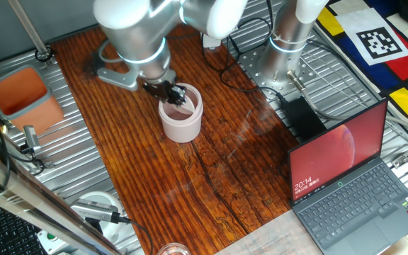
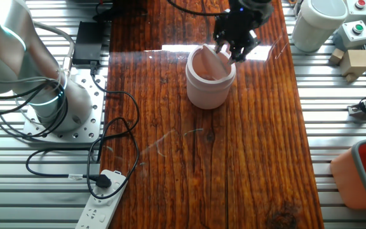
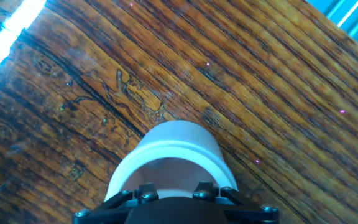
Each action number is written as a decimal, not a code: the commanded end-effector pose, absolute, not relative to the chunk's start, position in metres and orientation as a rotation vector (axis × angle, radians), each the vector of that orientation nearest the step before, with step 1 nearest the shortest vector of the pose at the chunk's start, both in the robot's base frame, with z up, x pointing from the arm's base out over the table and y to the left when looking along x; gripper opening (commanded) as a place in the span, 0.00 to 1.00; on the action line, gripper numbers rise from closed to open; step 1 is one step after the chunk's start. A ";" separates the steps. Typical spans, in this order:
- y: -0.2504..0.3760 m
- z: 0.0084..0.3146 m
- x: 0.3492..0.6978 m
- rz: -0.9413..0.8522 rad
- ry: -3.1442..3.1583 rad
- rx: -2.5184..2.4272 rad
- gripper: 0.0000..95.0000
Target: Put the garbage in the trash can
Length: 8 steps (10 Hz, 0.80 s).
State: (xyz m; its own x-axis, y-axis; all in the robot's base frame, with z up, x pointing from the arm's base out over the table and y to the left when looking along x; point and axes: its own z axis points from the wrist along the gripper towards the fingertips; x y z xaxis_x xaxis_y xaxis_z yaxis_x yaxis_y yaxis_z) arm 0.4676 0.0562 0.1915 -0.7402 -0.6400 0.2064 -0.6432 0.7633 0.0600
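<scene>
gripper [image 2: 229,49] at trash can [image 1: 181,113] rim, grip state unclear; may nudge can or drop garbage onto counter [image 1: 190,184]

An open laptop [image 1: 349,180] sits at the counter's [image 1: 211,177] near corner in one fixed view, its screen red with a clock readout. A black adapter [image 1: 301,117] lies just behind it on the metal slats. An orange tub [image 1: 21,92] stands off the wood counter's far side, and a checkered marker board [image 1: 377,44] lies at the upper right.

In the other fixed view a white power strip [image 2: 105,197] lies beside the counter's edge with a black cable [image 2: 116,117] looping from it. A white cylinder [image 2: 316,24] stands on the slats beyond the opposite edge, near a wooden block [image 2: 356,62] and a green button [image 2: 359,28].
</scene>
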 end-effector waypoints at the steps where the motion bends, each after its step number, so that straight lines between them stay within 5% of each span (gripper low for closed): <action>1: 0.053 0.196 0.463 0.003 -2.739 0.962 0.00; 8: 0.035 0.182 0.448 -0.029 -2.724 0.950 0.00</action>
State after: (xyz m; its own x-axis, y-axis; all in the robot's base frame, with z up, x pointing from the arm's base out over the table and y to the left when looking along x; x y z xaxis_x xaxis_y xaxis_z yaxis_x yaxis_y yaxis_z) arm 0.4442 0.0336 0.1831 -0.7539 -0.6160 0.2283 -0.6117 0.7850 0.0982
